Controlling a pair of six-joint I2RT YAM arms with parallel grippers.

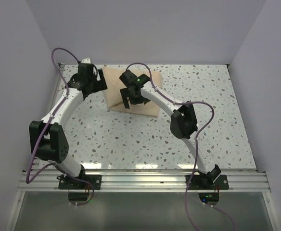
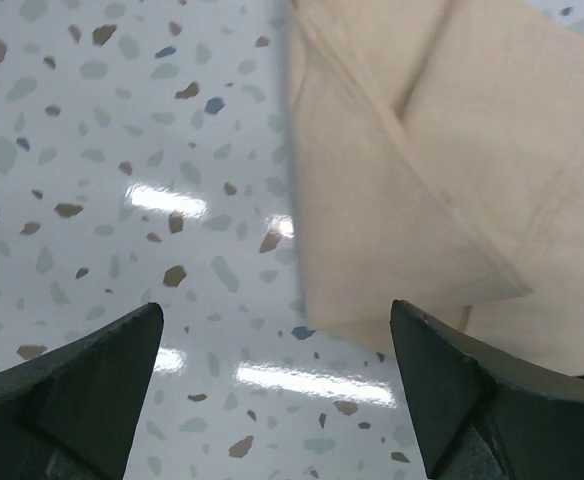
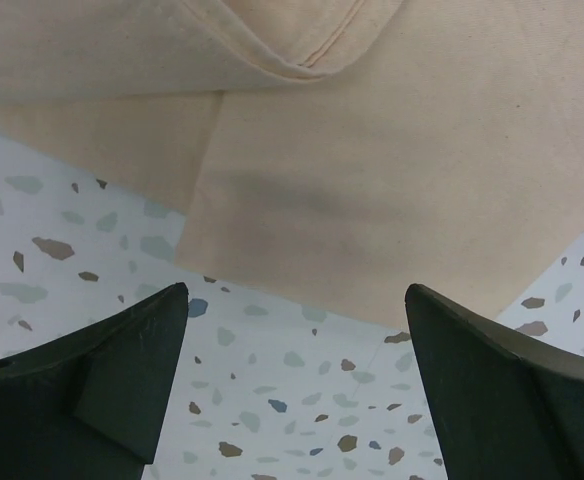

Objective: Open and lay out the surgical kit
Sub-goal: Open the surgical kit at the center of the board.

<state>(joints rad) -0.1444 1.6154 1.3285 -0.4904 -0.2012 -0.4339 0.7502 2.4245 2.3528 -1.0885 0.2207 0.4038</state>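
While both my claws stand with jaws apart and grip nothing, the surgical kit lies folded shut as a tan cloth wrap (image 1: 112,98) on the speckled worktop (image 1: 203,120), at the far side and a little left of the middle.

Top view: my left claw (image 1: 96,83) is at the wrap's left edge. My right claw (image 1: 132,98) is over the wrap's middle, and its arm crosses the wrap's right side.

Left wrist view: the two dark fingers (image 2: 82,390) of my left claw (image 2: 275,312) frame bare worktop (image 2: 92,180) on the left and the wrap (image 2: 452,150) on the right. One folded flap ends in a point just beyond the right finger, and a lower layer of cloth shows beneath it. Between the fingers show only worktop and the cloth's edge.

Right wrist view: the fingers (image 3: 502,390) of my right claw (image 3: 297,290) open toward the near edge of the wrap (image 3: 372,200), which runs slantwise across the view. A rolled hem of an upper fold shows at the top, and speckled worktop (image 3: 72,230) fills the gap between the fingers.

Neither claw touches the cloth or the worktop. What the wrap holds is hidden by its folds.
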